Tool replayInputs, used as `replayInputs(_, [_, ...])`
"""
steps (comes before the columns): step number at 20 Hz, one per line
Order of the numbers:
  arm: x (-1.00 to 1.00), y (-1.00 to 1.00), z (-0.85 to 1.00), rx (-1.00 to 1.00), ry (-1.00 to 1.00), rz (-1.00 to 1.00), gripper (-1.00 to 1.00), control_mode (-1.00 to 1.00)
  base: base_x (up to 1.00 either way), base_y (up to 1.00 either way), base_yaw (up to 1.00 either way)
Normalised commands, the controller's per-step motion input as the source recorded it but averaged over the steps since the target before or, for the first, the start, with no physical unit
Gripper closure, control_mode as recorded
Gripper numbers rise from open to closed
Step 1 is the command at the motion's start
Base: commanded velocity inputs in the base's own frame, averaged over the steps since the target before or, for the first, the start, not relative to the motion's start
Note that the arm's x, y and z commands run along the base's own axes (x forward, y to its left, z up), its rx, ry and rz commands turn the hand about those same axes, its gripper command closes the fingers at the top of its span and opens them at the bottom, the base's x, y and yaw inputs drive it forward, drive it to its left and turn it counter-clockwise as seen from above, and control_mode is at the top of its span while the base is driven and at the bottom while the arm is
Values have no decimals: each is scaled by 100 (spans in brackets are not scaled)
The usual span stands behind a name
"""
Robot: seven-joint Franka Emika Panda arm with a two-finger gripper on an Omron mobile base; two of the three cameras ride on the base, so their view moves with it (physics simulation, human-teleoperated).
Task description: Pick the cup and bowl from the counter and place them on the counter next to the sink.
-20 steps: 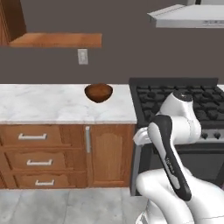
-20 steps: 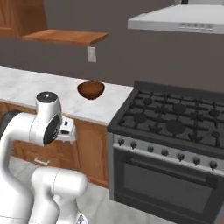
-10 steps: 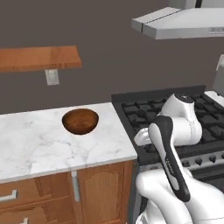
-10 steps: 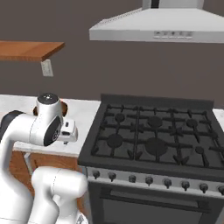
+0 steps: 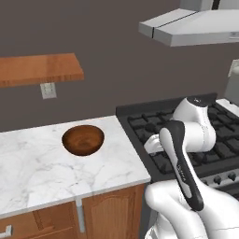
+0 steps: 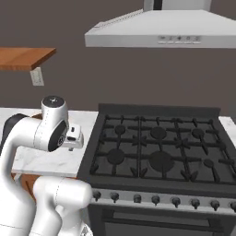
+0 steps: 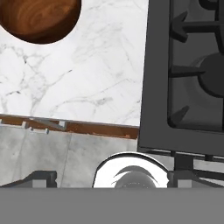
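Brown bowl — rim cropped

That bowl is dark glossy grained wood, sitting on a smooth white marble counter with grey veins, right next to a matt black metal stove.

No lettering, label, brand, number or sign can be read on anything.
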Motion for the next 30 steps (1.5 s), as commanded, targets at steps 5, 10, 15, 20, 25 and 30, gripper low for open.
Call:
replayInputs(5, [0,0,0,0,0,0,-100,100,-3,57,1])
replayInputs(10, [0,0,0,0,0,0,-100,100,13,58,3])
replayInputs(15, [0,0,0,0,0,0,-100,100,69,30,0])
replayInputs(20, [0,0,0,0,0,0,-100,100,27,4,0])
replayInputs(25, [0,0,0,0,0,0,-100,100,0,0,0])
replayInputs(30, [0,0,0,0,0,0,-100,100,0,0,0])
